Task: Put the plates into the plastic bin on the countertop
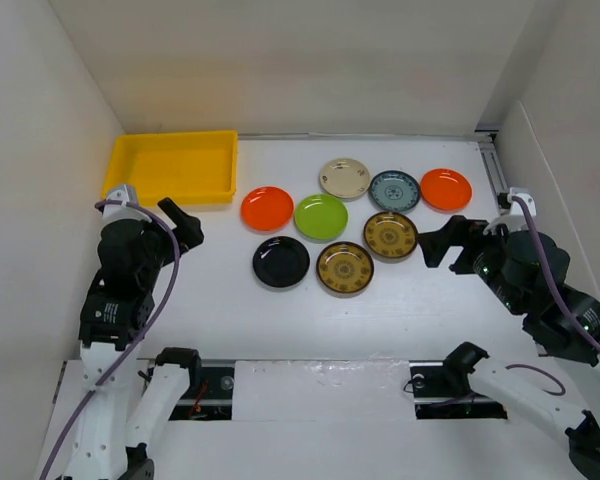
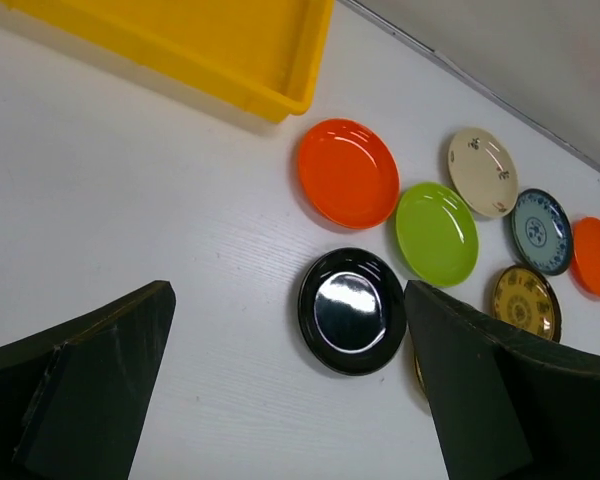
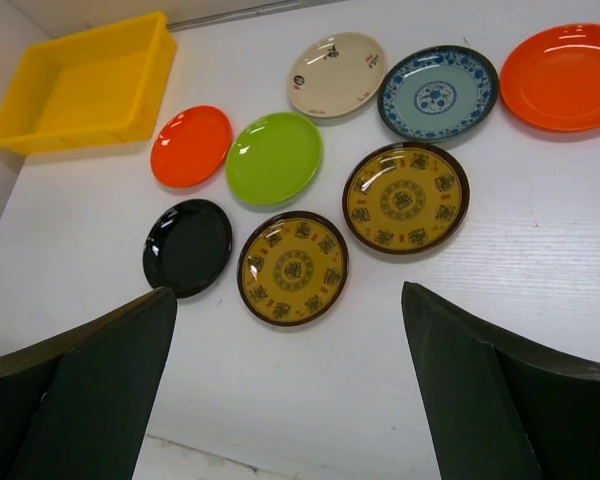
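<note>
Eight plates lie on the white countertop (image 1: 220, 300): an orange plate (image 1: 267, 208), lime green plate (image 1: 321, 217), cream plate (image 1: 345, 178), teal-patterned plate (image 1: 394, 190), second orange plate (image 1: 446, 189), two gold-patterned plates (image 1: 390, 235) (image 1: 345, 268) and a black plate (image 1: 281, 261). The yellow bin (image 1: 170, 190) stands empty at the back left. My left gripper (image 1: 183, 226) is open and empty, left of the black plate (image 2: 352, 311). My right gripper (image 1: 442, 243) is open and empty, right of the gold-patterned plates (image 3: 406, 197) (image 3: 293, 267).
White walls close in the left, back and right sides. A metal rail (image 1: 492, 165) runs along the right wall. The arm bases and a slotted mounting strip (image 1: 320, 380) sit at the near edge.
</note>
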`<control>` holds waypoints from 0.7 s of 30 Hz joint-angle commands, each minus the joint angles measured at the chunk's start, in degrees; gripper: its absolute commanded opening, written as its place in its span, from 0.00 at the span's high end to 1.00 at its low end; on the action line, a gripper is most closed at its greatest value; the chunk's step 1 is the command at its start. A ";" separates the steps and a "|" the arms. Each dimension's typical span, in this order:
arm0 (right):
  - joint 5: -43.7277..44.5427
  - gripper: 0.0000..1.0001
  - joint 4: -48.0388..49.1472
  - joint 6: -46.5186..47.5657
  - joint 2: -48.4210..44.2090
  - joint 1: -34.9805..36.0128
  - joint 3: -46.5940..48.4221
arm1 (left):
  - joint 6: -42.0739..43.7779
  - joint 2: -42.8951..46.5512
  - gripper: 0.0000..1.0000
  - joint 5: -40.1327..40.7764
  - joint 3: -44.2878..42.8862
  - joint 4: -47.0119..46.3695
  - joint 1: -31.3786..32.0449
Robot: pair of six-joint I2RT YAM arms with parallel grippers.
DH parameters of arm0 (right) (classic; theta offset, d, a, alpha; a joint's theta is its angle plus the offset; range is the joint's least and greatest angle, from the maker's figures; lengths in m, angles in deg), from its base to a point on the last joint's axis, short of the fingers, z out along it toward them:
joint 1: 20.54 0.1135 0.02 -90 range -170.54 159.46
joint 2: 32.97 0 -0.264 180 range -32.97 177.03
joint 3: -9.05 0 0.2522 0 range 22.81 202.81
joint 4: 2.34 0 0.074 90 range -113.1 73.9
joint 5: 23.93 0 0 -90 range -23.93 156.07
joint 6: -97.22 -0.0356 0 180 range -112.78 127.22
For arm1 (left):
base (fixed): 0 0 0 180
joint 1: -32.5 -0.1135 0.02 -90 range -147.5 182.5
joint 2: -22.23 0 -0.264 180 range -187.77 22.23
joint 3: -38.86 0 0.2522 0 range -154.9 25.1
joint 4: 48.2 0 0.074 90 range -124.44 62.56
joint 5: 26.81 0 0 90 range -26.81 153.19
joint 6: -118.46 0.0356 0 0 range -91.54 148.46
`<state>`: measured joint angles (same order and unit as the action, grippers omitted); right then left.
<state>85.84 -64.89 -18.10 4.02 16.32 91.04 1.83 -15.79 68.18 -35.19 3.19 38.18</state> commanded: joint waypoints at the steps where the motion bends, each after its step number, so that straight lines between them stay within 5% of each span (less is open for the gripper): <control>1: 2.29 0.00 4.59 -0.78 -0.34 0.58 0.95 | -1.84 -1.17 0.00 -1.03 2.63 -5.53 0.22; 7: 0.98 0.00 10.11 -2.54 -6.93 0.58 -3.45 | -9.30 -3.55 0.00 -15.43 11.30 -12.74 0.22; 10: -1.56 0.00 10.12 -2.54 -6.93 0.58 -4.07 | -16.06 -3.55 0.00 -22.82 19.66 -23.62 0.22; 14: -5.86 0.00 10.12 -2.54 -4.39 0.58 -3.54 | -22.58 -6.10 0.00 -22.84 31.53 -32.86 1.27; 21: -9.84 0.00 12.93 -2.54 -3.77 0.58 -5.56 | -25.13 -17.86 0.00 -24.86 38.93 -47.20 1.89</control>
<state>78.43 -56.96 -20.11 0.54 16.32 85.53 -20.79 -30.67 45.43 2.40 -32.33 39.95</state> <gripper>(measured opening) 0.999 0.993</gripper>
